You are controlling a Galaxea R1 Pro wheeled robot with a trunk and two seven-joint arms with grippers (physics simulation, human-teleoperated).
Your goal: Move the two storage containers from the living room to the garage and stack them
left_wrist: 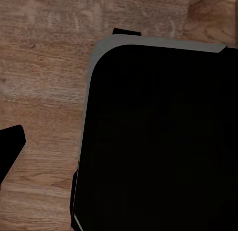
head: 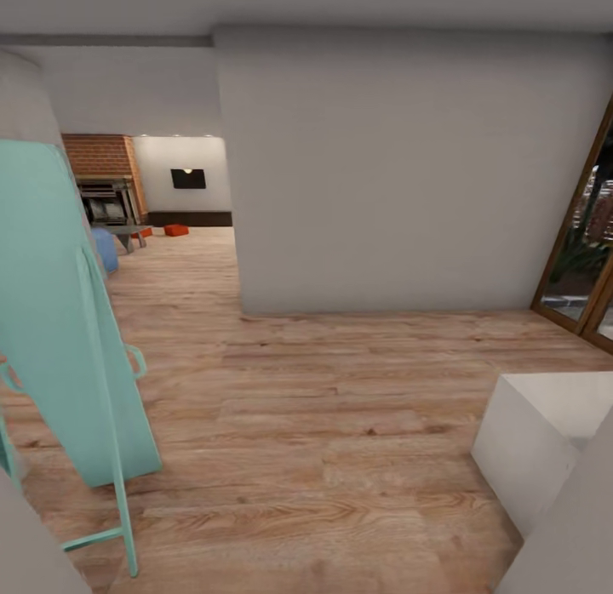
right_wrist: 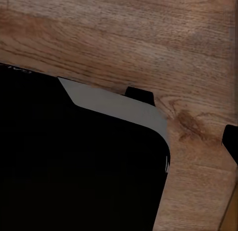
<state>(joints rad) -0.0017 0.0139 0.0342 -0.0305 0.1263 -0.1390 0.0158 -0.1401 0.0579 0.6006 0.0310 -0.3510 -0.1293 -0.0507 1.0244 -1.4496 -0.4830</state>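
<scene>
- Closest to me, both wrist cameras look straight down at the light wood-plank floor (left_wrist: 44, 67) past a black, rounded-cornered body with a grey edge (right_wrist: 114, 104), which I take for the robot's own base; the arms seem tucked low for travel. I can't tell whether either gripper's fingers are apart or together.
- From the head camera, a mint-green folding board on a thin metal frame (head: 60, 322) leans just at my left, and a white boxy block (head: 532, 445) sits low on my right, so the gap between them is my lane.
- Ahead, a plain white wall (head: 400, 177) blocks the middle, with a wood-framed glass door (head: 587, 237) at its right end.
- Left of that wall the passage opens into the living room: red brick fireplace (head: 102, 156), small grey table (head: 126, 233), black wall TV (head: 188, 179).
- Far off on that room's floor lie the two orange-red storage containers (head: 176, 230), one beside the table, well apart from me. I judge I'm at the approach stage, nothing picked up yet.
</scene>
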